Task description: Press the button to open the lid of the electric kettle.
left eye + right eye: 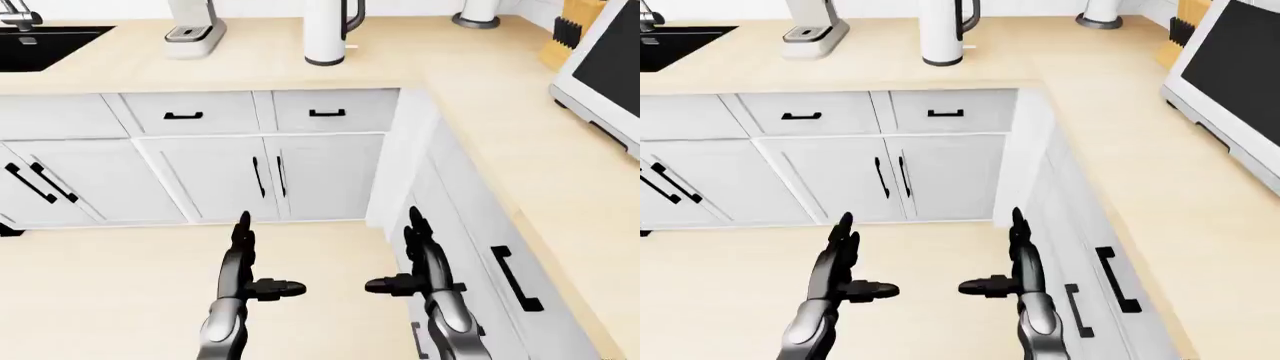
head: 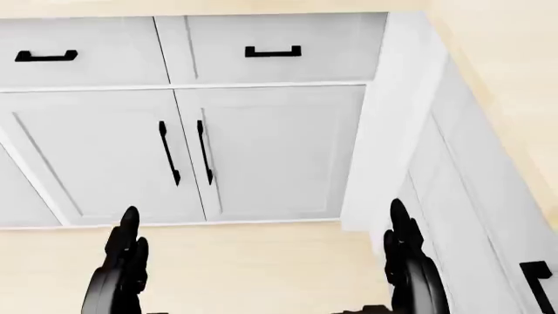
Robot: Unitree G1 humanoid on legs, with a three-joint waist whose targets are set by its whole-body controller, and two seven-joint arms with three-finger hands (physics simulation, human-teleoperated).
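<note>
At twelve o'clock in the left-eye view, the electric kettle (image 1: 326, 34) loses its top, lid and button to the frame edge. At ten o'clock, the sink (image 1: 45, 46) is cut.

No words, numbers, labels or brand marks can be read anywhere on the things in these three views.

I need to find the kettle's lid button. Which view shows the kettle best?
The left-eye view: the kettle stands on the counter, top cropped. The right-eye view shows it similarly cropped; the head view shows only cabinets.
</note>
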